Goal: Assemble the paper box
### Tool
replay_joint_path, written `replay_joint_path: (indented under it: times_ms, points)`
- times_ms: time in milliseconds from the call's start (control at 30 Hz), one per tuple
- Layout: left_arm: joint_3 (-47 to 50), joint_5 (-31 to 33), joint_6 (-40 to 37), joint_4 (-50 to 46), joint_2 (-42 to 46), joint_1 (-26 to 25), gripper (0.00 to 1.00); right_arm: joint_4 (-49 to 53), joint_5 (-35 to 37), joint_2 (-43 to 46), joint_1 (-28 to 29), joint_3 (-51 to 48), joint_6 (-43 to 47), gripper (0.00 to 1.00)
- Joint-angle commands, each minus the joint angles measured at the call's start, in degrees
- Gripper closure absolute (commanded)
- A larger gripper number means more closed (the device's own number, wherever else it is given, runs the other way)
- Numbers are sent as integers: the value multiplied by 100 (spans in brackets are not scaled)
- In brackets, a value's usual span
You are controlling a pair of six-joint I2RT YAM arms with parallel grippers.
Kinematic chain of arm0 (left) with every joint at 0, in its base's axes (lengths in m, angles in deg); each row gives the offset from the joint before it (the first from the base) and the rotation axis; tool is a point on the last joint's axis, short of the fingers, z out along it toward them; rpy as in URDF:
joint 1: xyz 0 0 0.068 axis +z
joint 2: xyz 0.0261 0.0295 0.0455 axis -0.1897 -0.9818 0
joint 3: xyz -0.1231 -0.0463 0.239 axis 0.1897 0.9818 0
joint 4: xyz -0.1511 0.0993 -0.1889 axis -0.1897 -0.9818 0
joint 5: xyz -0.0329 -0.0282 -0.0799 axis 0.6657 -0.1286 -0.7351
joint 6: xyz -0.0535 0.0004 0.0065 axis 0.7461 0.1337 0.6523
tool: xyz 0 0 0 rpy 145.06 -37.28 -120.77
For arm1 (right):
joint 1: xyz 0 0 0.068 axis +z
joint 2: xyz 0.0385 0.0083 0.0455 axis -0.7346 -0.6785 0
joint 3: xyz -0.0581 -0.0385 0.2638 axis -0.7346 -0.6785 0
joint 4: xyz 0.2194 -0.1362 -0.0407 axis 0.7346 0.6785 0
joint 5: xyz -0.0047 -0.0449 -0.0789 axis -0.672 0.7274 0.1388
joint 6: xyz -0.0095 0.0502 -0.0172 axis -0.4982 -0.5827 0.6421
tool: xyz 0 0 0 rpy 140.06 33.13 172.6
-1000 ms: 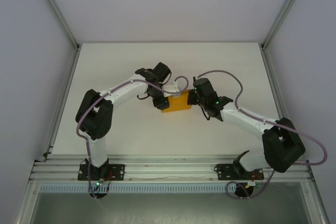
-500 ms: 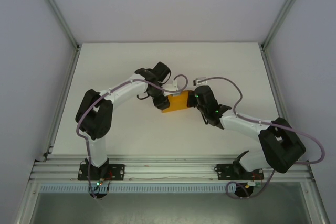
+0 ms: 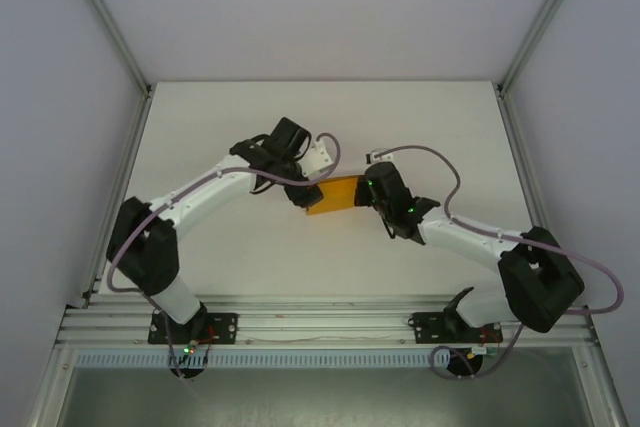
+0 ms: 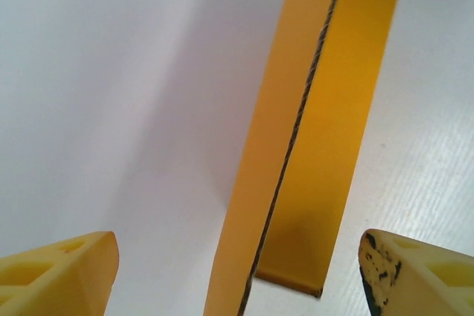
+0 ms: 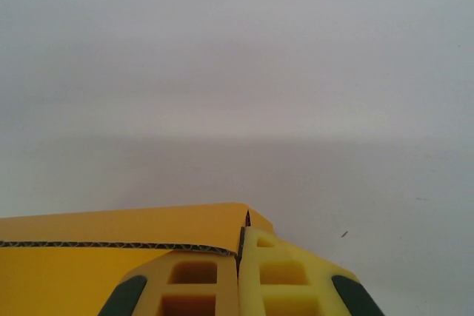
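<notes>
Right jaws pinch paper box [image 3: 335, 197] edge; left jaws wide, box ahead, unheld.

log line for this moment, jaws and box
left jaws: open, either side of box edge | right jaws: shut on box | box: orange card, between both arms, over table

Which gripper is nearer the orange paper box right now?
Right. The right gripper is shut on the paper box at its edge, so it is touching it. The left gripper is open, with the card ahead between its spread fingers and not touching them.
</notes>
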State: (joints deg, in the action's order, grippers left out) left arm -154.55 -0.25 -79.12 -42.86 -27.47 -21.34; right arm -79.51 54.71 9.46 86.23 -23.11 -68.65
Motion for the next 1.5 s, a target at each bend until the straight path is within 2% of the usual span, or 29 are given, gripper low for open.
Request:
replay_joint_path:
  times_ms: [0,100,200,300,367,600,667,733,833,933,1067,1200,1267,1367,1467]
  points:
    - [256,707,756,236,274,-25,26,1354,53,-228,61,-29,-315,100]
    - [276,703,1134,90,350,-35,47,1552,9,-272,64,103,-403,100]
    - [374,603,1113,185,322,-38,54,1581,-90,-287,76,178,-359,100]
    - [254,649,1183,139,185,-34,77,1648,6,-289,77,232,-406,100]
    - [179,569,1214,92,152,-34,88,1712,84,-323,79,283,-458,100]
    - [418,182,1472,425,247,-50,92,1979,284,-530,194,534,-587,100]
    - [421,223,1753,510,221,-60,100,2026,299,-578,209,587,-644,100]
    - [432,158,2195,694,227,-60,100,2078,385,-598,220,620,-781,100]
    - [249,-680,3243,792,113,-60,100,2340,620,-591,274,776,-1135,100]
    - [51,-1247,3838,641,-68,-60,100,2381,704,-568,382,802,-1264,100]
    - [-141,-963,4218,237,-159,-43,100,2382,637,-640,403,797,-1359,100]
    - [-550,-1144,4545,-359,-474,43,100,2491,796,-683,480,831,-1423,100]
    - [-671,-812,4620,-608,-635,43,100,2526,878,-660,526,829,-1431,100]
    - [-511,-697,4714,-526,-716,21,100,2499,887,-626,547,779,-1473,100]
    - [-237,-178,4638,-387,-691,-55,100,2300,901,-576,555,656,-1431,100]
